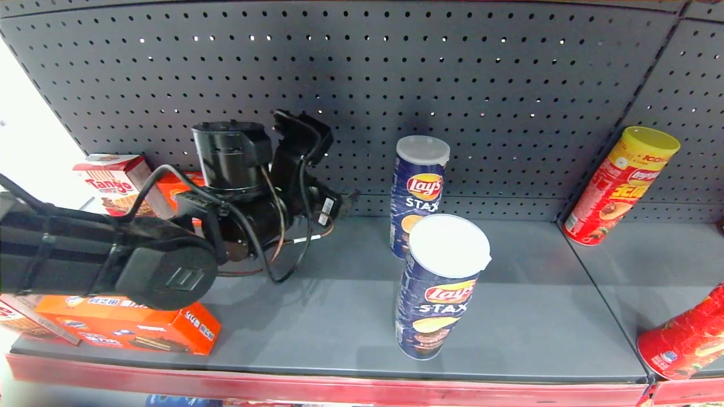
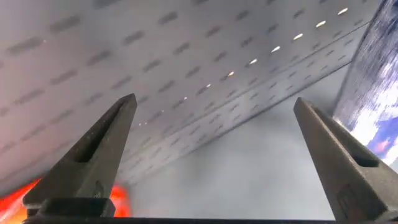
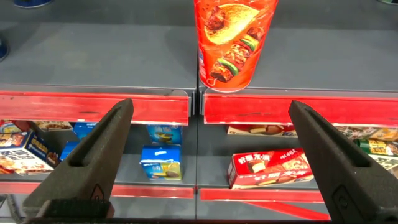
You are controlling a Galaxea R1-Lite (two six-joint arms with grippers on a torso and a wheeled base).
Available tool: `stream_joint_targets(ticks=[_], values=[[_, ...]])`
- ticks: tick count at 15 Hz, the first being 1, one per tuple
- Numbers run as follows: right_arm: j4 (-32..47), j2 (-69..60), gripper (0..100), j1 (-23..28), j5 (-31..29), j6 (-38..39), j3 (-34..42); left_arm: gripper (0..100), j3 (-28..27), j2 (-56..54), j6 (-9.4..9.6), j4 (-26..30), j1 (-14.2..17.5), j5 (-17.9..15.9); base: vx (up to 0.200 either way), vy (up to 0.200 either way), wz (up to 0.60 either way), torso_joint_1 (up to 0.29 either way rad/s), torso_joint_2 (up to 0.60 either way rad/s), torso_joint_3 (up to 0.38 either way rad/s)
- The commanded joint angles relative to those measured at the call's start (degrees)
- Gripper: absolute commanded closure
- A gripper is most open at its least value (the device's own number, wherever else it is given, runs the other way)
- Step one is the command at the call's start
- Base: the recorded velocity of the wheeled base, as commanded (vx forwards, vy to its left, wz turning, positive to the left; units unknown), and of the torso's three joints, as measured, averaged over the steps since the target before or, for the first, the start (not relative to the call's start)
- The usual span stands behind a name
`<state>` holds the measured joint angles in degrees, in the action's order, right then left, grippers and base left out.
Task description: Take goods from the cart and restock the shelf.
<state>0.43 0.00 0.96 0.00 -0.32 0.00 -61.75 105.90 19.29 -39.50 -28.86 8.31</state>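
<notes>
2 blue cylindrical cardboard chip cans with pale plastic lids stood upright on the grey metal shelf (image 1: 317, 316). The rear can (image 1: 419, 195) was near the perforated back panel (image 1: 339, 68), the front can (image 1: 438, 288) just ahead of it. Left gripper (image 2: 214, 102) was empty, fingers spread wide, low over the shelf. The rear can sat near, on the robot's right of it, long axis vertical. Left arm was nearer both. Right gripper (image 3: 210, 106) was also wide and empty, facing a red chip can (image 3: 233, 43). My call: both placed, next grab comes from the cart.
</notes>
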Motion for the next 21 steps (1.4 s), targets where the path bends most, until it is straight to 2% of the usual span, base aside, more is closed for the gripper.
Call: stream_joint_targets(ticks=[1, 2, 3, 8, 9, 10, 11, 14, 15, 18, 19, 21], values=[[0.0, 0.1, 0, 0.0, 0.0, 0.1, 0.0, 0, 13.4, -13.4, 0.49, -0.7, 0.0, 1.4, 0.0, 0.0, 0.0, 0.0, 0.0, 0.0], [0.0, 0.1, 0, 0.0, 0.0, 0.1, 0.0, 0, 16.9, -14.7, 0.84, -4.4, 0.0, 1.2, 0.0, 0.0, 0.0, 0.0, 0.0, 0.0], [0.0, 0.1, 0, 0.0, 0.0, 0.0, 0.0, 0, 17.6, -14.8, 1.19, -6.9, -0.1, 1.0, 0.0, 0.0, 0.0, 0.0, 0.0, 0.0], [-0.5, 0.0, 0, 0.1, -1.0, -0.1, 0.0, 0, 18.0, -14.1, 1.02, -8.0, -0.6, 0.7, 0.0, 0.0, 0.0, 0.0, 0.0, 0.0], [-2.2, 0.3, 0, 0.2, -1.6, 0.6, -3.2, 0, 17.8, -13.7, 0.93, -8.0, -0.6, 0.7, 0.0, 0.0, 0.0, 0.0, 0.0, 0.0], [-1.8, 7.0, 0, -0.1, -2.0, 2.4, -12.5, 0, 18.3, -13.8, 0.84, -8.1, -0.7, 0.7, 0.0, 0.0, 0.0, 0.0, 0.0, 0.0], [-0.4, 12.3, 0, -0.3, -1.5, 3.7, -16.5, 0, 17.8, -13.5, 0.84, -8.1, -0.6, 0.6, 0.0, 0.0, 0.0, 0.0, 0.0, 0.0], [1.6, 17.4, 0, -1.6, 1.5, 3.7, -26.4, 0, 18.0, -13.3, 0.84, -8.1, -0.5, 0.6, 0.0, 0.0, 0.0, 0.0, 0.0, 0.0], [1.5, 22.5, 0, -3.5, 2.9, 3.7, -30.4, 0, 18.2, -13.2, 0.84, -8.1, -0.5, 0.6, 0.0, 0.0, 0.0, 0.0, 0.0, 0.0], [1.1, 31.7, 0, -9.3, 5.6, 2.1, -35.1, 0, 18.4, -12.7, 0.84, -8.4, -0.6, 0.7, 0.0, 0.0, 0.0, 0.0, 0.0, 0.0], [0.9, 32.9, 0, -9.8, 5.6, 1.4, -35.4, 0, 18.6, -12.8, 0.75, -8.4, -0.5, 0.7, 0.0, 0.0, 0.0, 0.0, 0.0, 0.0], [-3.3, 39.2, 0, -13.1, 5.9, -0.1, -36.2, 0, 19.9, -13.2, -0.3, -8.9, -0.2, 0.6, 0.0, 0.0, 0.0, 0.0, 0.0, 0.0]])
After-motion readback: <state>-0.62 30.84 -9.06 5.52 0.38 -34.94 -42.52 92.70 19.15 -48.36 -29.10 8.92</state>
